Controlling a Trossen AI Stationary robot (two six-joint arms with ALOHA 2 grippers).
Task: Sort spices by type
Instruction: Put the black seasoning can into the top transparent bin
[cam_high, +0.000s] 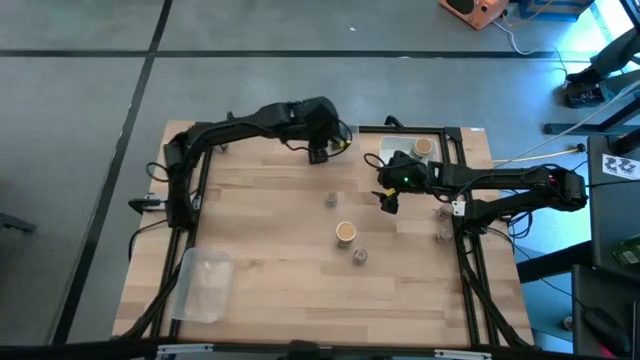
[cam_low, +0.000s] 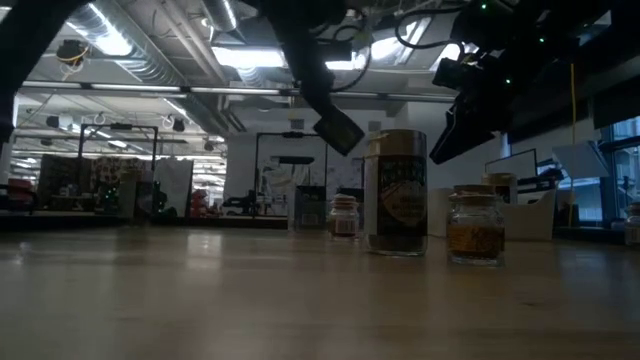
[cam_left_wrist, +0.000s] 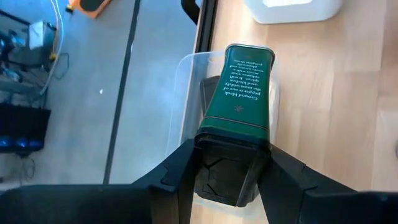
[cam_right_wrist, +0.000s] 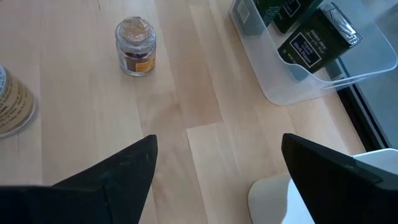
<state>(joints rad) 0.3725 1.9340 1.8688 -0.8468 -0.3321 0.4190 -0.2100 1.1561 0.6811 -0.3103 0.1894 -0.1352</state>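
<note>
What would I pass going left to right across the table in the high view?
Clear plastic tray → first tiny jar → middle tan-topped jar → second tiny jar → right gripper → far tan-topped jar.

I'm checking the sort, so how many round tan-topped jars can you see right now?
2. One tan-topped jar stands mid-table. A second tan-topped jar sits in the white tray beside the right arm. The arms could hide more.

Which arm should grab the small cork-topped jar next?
Right. The right pincer is open and empty near the small cork-topped jar; the left pincer holds a dark green spice tin.
</note>
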